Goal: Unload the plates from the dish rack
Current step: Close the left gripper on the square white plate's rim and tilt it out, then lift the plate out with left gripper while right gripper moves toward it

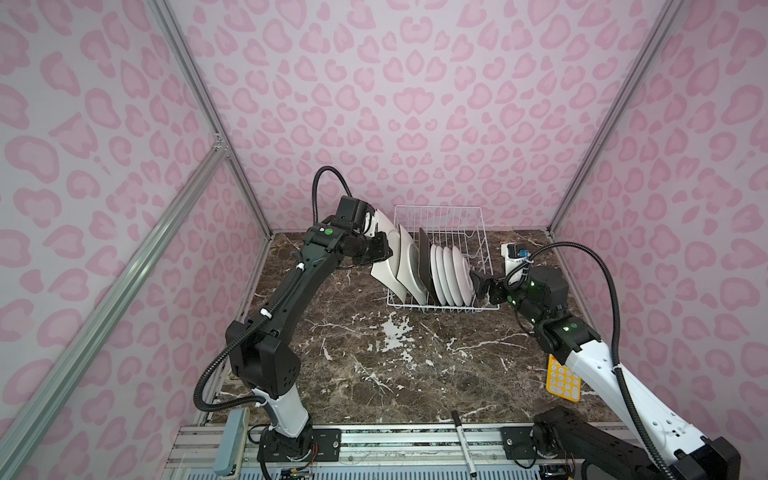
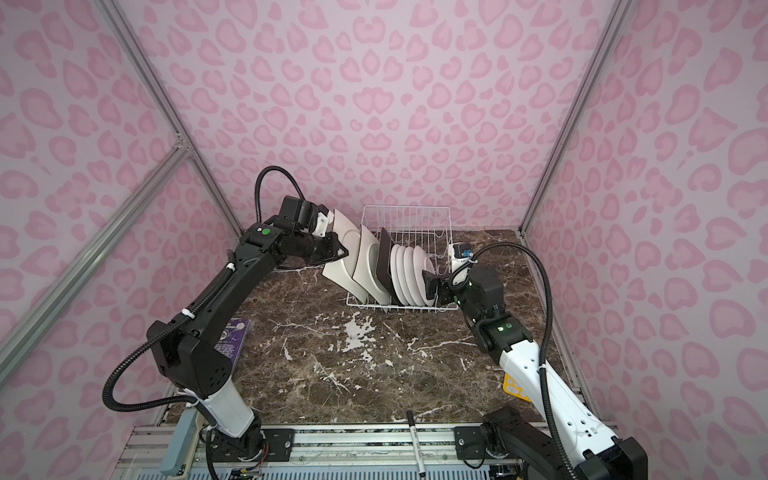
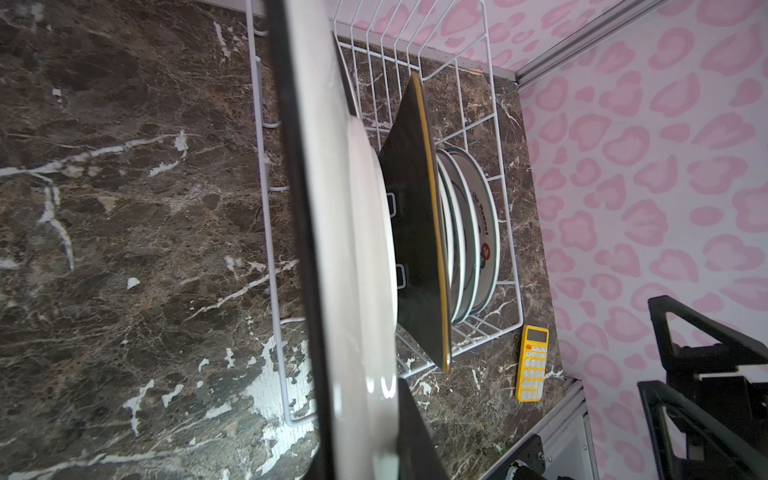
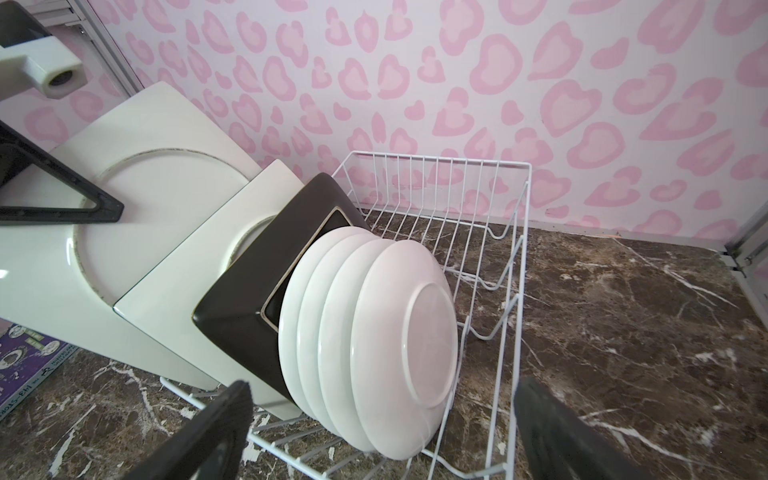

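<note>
Plates [image 1: 432, 266]: seven stand on edge in one row inside the dish rack [image 1: 440, 208], which sits toward 12 o'clock on the marble table [image 1: 374, 365] in both top views.
Row axis: it runs from 9 to 3 o'clock, squares at the 9 o'clock end and rounds at the 3 o'clock end, all leaning toward 9 o'clock.
Left gripper [image 1: 381, 245]: clenched on the upper edge of the outermost white square plate [image 1: 384, 272], one finger on each face.
Held plate: it overhangs the rack's 9 o'clock end, and whether its bottom corner rests on the wires I cannot tell.
Right gripper [image 1: 478, 284]: fingers spread wide and empty, at the row's 3 o'clock end.
Deciding relation: the last round plate [image 4: 405, 332] lies at 9 o'clock from those fingers, foot ring toward them, its rim between the spread tips in the right wrist view.
Nearer arm: left for the squares, right for the rounds.
Judgement: the held square likely lifts out toward 9 o'clock first.
Bystander: the yellow calculator [image 1: 561, 380] lies well apart at 4 o'clock.
</note>
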Robot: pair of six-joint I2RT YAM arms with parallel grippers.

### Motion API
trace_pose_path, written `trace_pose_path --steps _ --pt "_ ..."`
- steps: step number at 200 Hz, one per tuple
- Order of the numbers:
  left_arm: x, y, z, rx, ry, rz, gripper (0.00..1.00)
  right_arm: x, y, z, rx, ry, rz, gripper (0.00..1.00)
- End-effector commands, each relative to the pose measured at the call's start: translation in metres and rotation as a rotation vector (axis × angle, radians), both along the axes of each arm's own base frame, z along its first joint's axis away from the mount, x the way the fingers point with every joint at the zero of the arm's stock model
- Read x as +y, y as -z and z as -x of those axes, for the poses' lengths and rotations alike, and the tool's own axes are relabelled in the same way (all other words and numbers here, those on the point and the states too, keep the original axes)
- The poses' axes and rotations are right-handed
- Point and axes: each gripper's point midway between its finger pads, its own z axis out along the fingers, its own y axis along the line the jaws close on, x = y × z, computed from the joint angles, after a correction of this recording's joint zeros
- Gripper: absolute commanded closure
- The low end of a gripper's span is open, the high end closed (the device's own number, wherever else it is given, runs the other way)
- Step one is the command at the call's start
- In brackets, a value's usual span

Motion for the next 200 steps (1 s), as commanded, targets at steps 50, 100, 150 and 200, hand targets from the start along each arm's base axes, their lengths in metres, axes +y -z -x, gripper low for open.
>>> trace_pose_path --steps 50,100,150,200 --pt "-0.003 -0.048 0.002 -0.147 0.019 0.071 0.96 0.006 -0.002 -0.003 -0.013 -0.015 -0.031 0.0" --pt "0.002 -0.059 0.005 -0.186 0.013 0.061 0.96 0.008 -0.002 -0.005 -0.012 -0.019 -0.035 0.0" --pt "0.008 -0.063 0.007 -0.203 0.003 0.036 0.96 0.01 0.0 -0.005 -0.005 -0.023 -0.033 0.0" --pt "0.016 -0.067 0.009 -0.227 -0.012 0.002 0.96 0.011 0.0 -0.006 -0.003 -0.024 -0.032 0.0"
